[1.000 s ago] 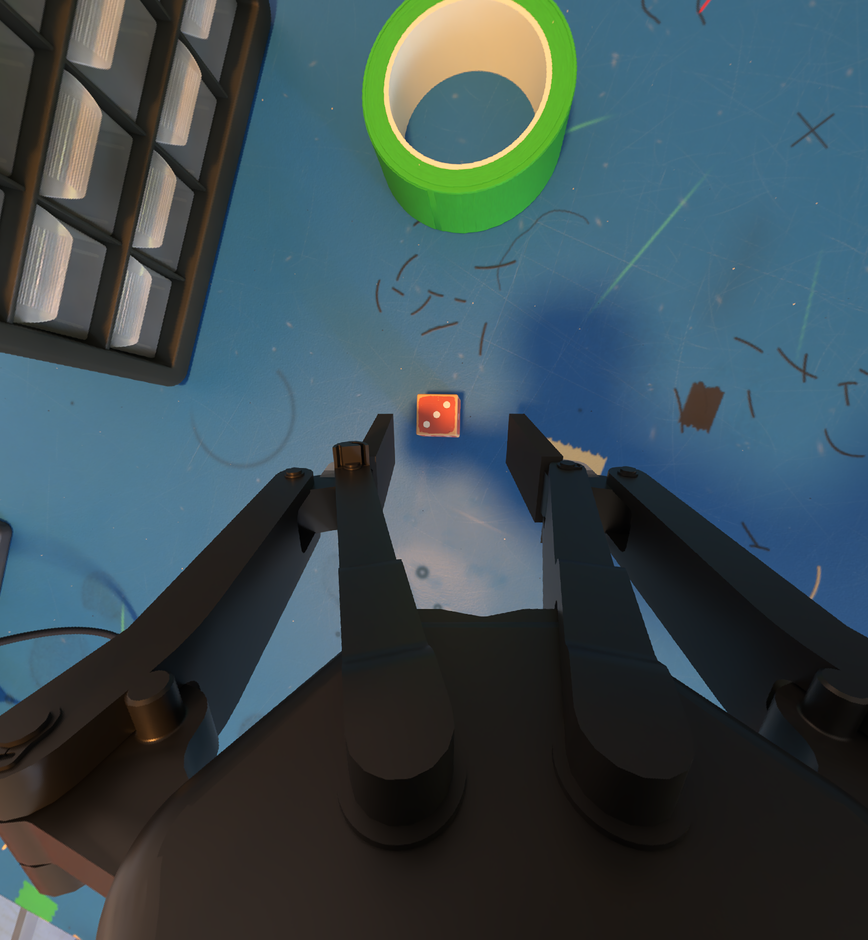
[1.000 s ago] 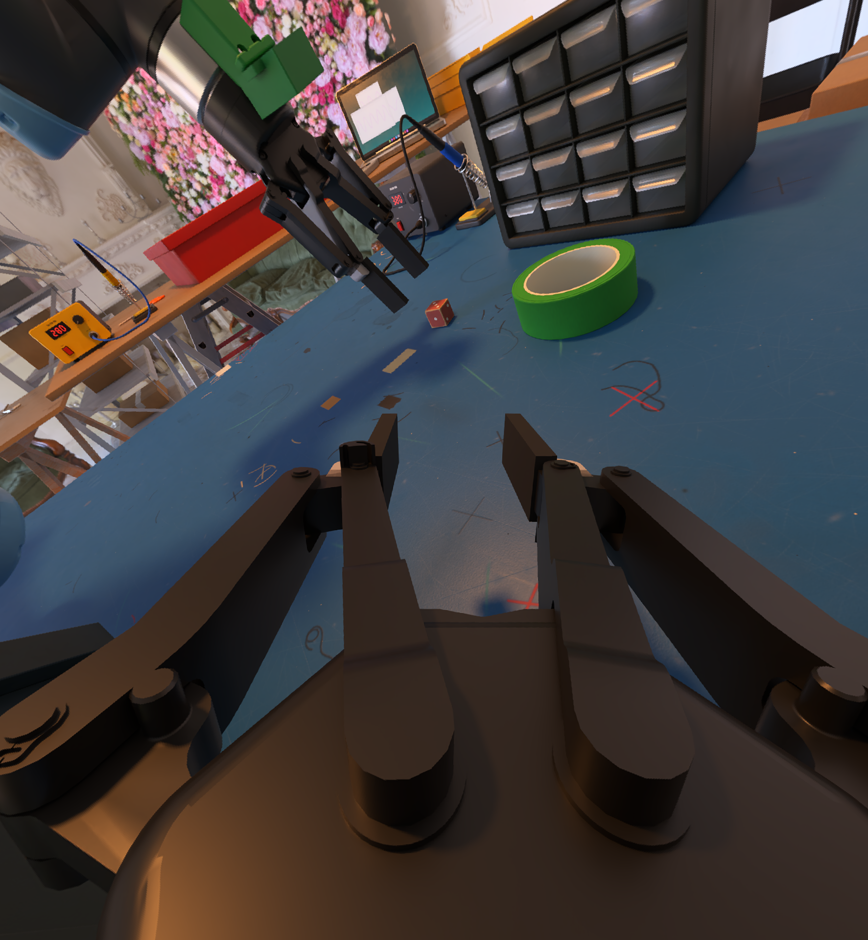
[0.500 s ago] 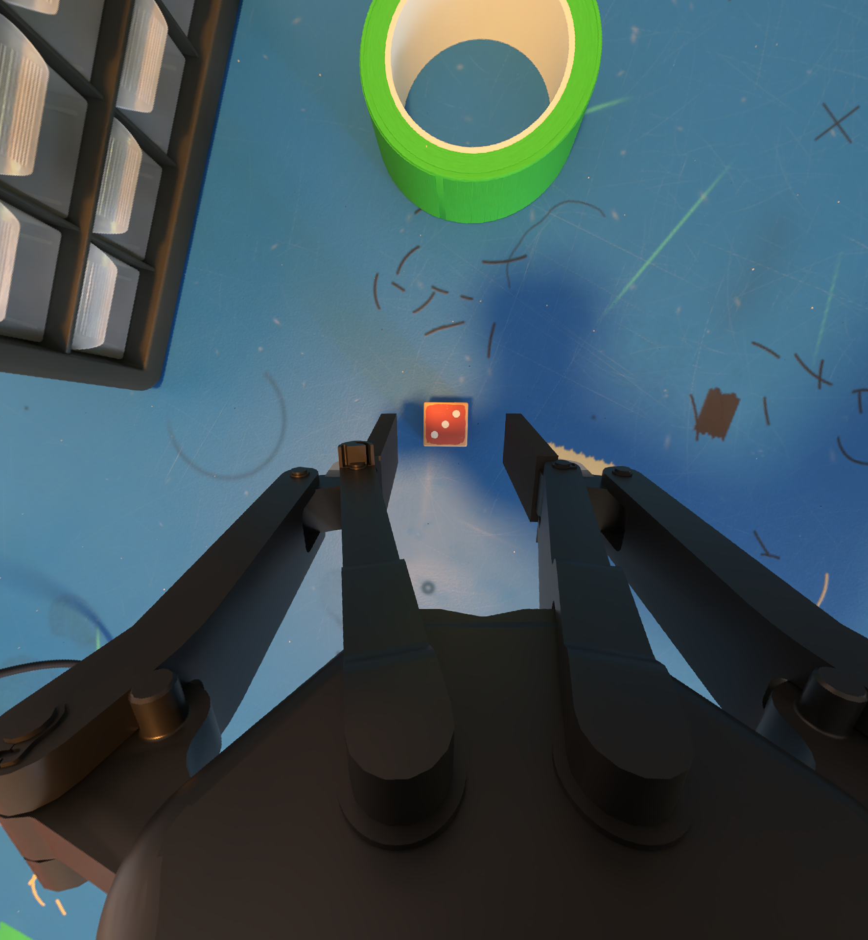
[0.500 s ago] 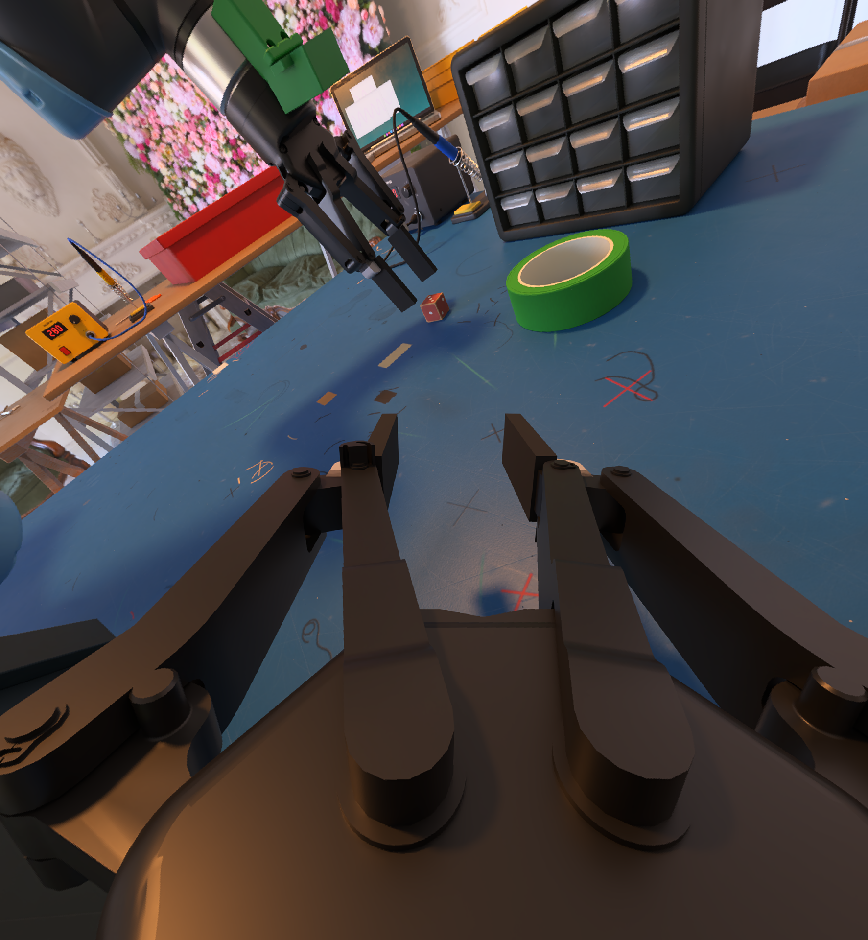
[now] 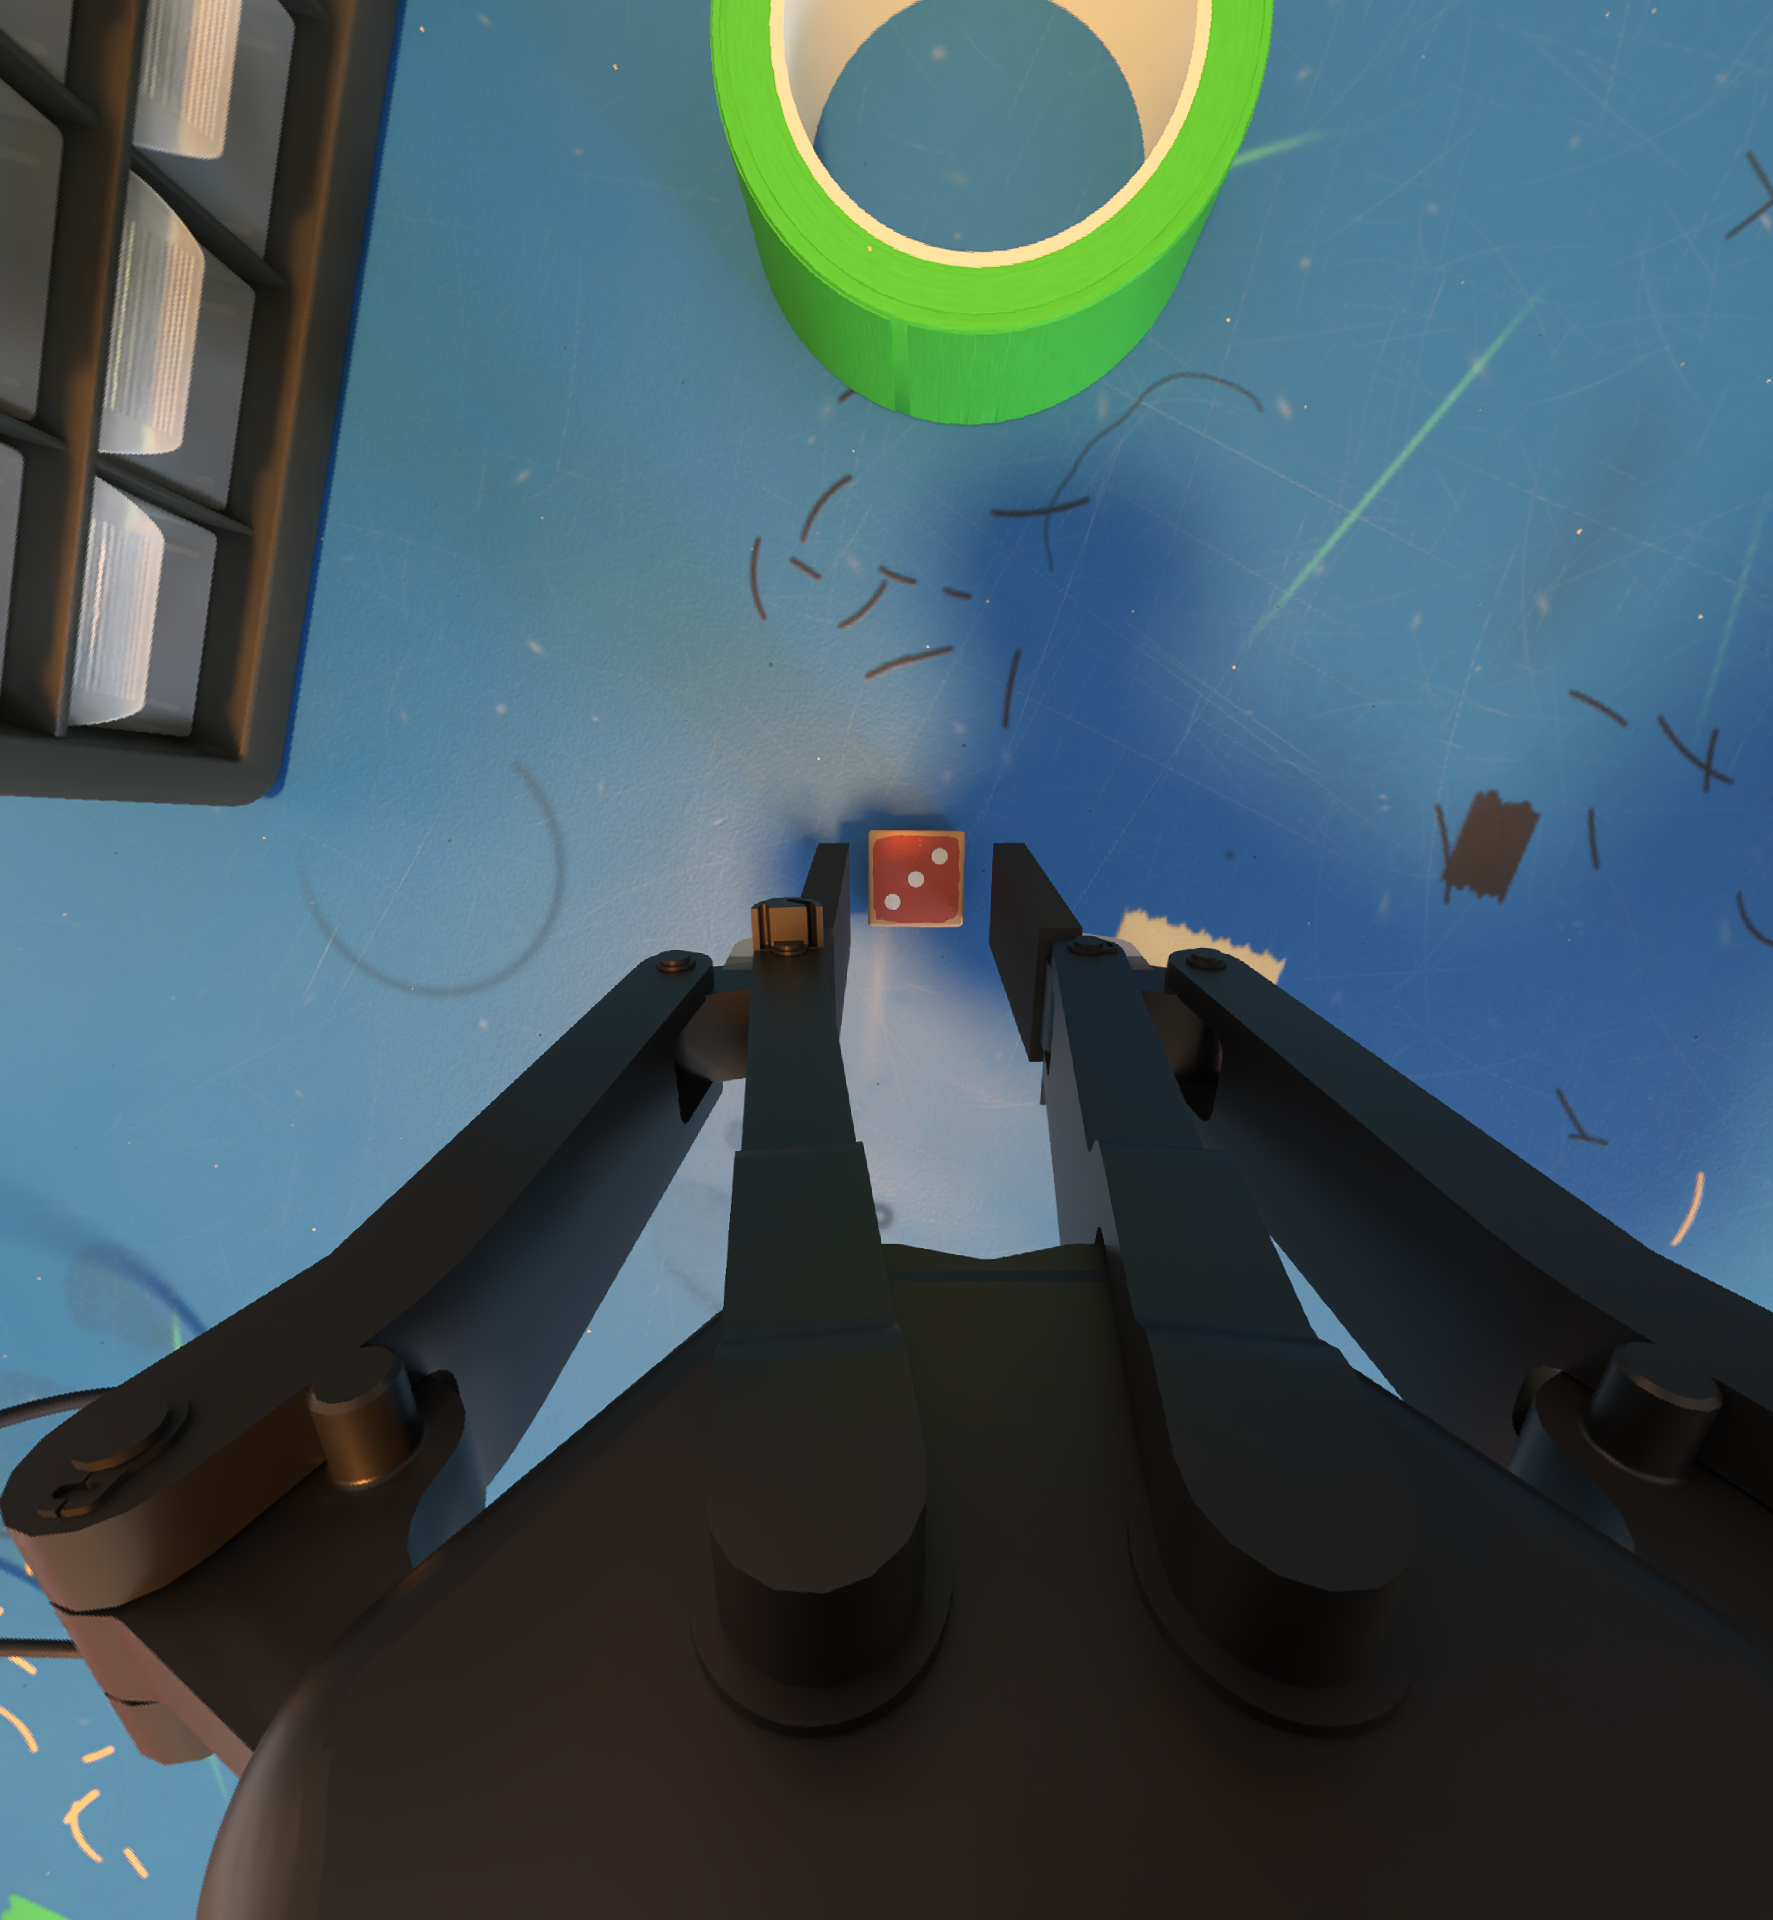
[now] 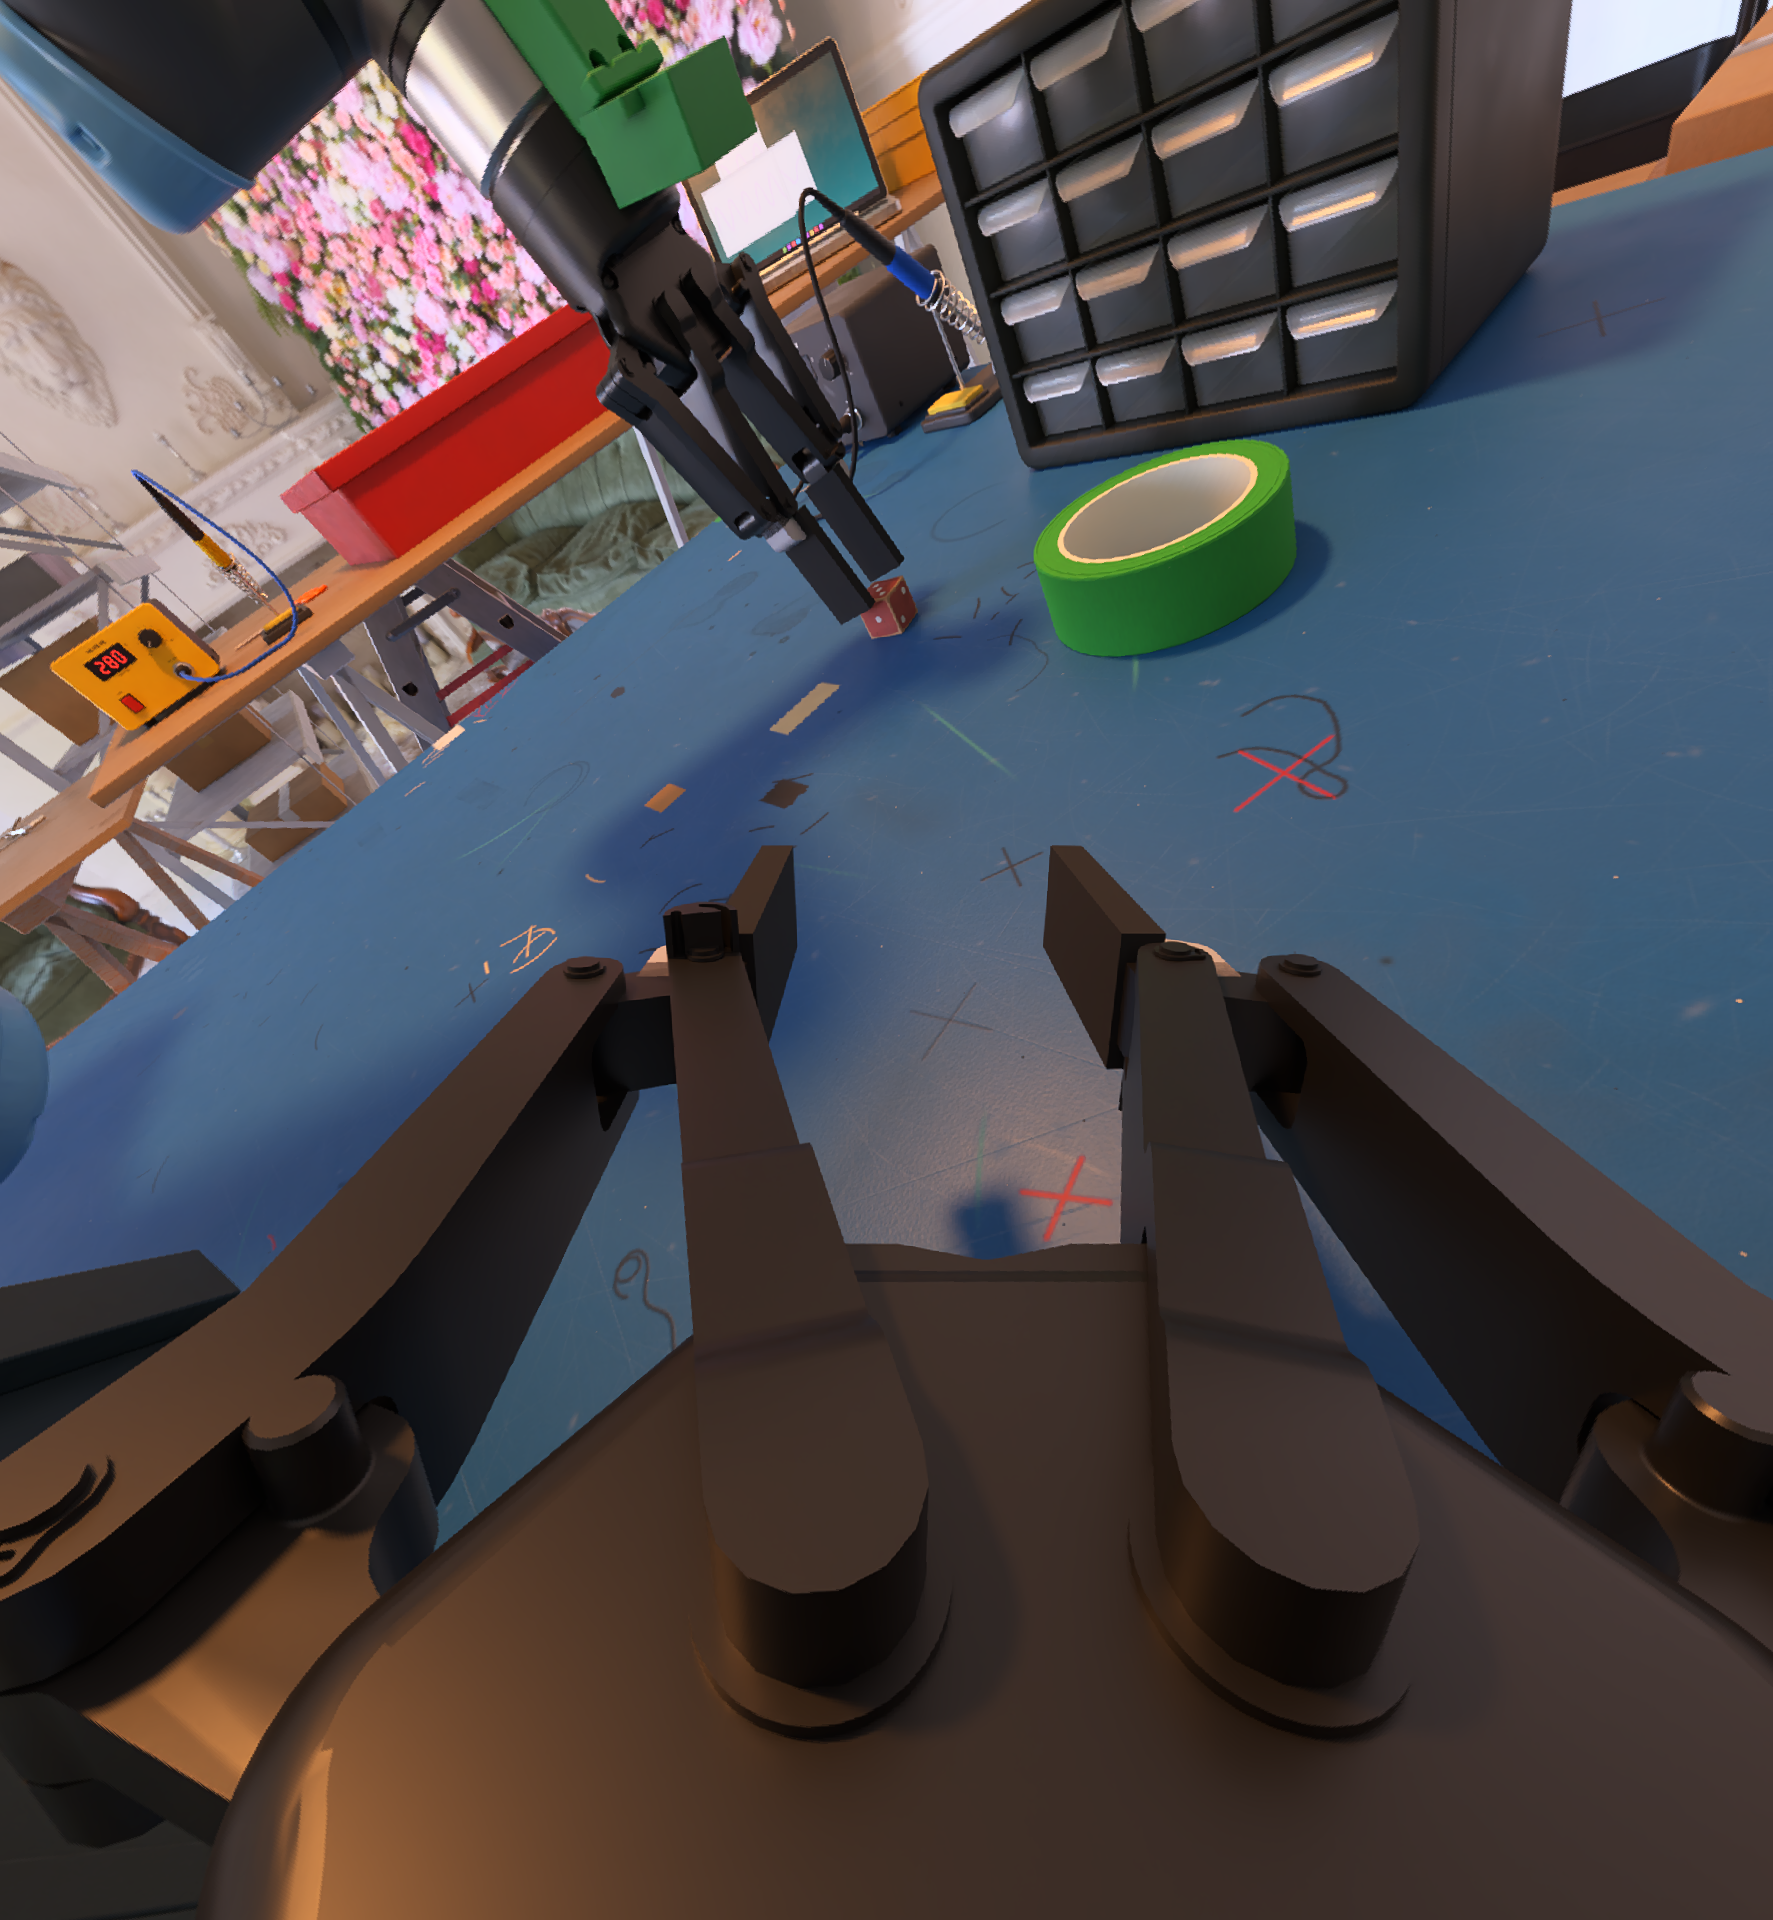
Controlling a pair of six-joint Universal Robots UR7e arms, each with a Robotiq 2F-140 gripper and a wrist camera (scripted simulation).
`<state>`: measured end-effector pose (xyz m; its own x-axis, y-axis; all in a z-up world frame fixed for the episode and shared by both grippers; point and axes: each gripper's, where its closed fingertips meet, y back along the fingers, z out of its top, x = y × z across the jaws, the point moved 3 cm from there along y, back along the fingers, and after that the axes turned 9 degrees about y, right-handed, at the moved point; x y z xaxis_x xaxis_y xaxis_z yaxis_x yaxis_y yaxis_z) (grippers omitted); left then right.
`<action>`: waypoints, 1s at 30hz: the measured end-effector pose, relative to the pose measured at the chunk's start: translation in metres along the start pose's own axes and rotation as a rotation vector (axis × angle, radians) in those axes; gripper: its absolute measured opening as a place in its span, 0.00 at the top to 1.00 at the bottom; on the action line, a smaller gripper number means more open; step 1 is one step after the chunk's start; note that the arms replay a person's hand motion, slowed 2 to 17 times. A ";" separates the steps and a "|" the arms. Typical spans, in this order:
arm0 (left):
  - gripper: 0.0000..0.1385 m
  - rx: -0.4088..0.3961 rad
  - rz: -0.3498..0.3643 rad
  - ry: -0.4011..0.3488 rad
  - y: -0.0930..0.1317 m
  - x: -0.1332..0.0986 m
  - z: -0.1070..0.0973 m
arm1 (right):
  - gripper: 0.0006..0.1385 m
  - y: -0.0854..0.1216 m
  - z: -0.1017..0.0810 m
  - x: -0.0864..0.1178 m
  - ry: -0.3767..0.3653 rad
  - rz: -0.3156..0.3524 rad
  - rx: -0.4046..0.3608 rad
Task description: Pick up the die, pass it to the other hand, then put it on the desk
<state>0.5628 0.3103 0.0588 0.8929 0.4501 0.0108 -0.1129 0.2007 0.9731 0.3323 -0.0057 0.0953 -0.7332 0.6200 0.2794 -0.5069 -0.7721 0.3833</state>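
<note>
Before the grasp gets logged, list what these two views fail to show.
- Left wrist view: the die shows its top face only; contact with the left end effector cannot be confirmed.
- Right wrist view: that end effector's fingers cover part of the die.
- Left wrist view: drawer cabinet and green tape roll are cut off by edges.

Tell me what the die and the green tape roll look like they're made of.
Die: looks like hard plastic, glossy red with white pips and pale edges, though resin is possible. Green tape roll: layered tape, apparently matte paper or vinyl, with fine winding lines on its side, wound on a cream core, likely cardboard.
</note>
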 end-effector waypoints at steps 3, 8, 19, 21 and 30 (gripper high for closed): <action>0.76 0.012 -0.002 -0.002 -0.003 0.000 0.001 | 0.52 -0.001 -0.001 0.000 0.000 0.003 0.003; 0.82 0.025 -0.005 -0.004 -0.006 0.001 0.002 | 0.49 -0.002 -0.001 0.000 0.000 0.006 0.007; 0.82 0.036 -0.020 0.004 -0.008 0.001 0.003 | 0.46 -0.004 -0.003 0.002 0.006 0.009 0.021; 0.82 0.037 -0.024 0.008 -0.008 0.001 0.003 | 0.46 -0.004 -0.003 0.002 0.008 0.010 0.024; 0.82 0.052 -0.042 0.018 -0.004 0.001 -0.004 | 0.46 -0.003 -0.003 0.003 0.026 0.007 0.028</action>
<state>0.5624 0.3137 0.0544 0.8884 0.4577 -0.0343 -0.0522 0.1751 0.9832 0.3305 -0.0019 0.0926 -0.7485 0.6105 0.2588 -0.4893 -0.7719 0.4059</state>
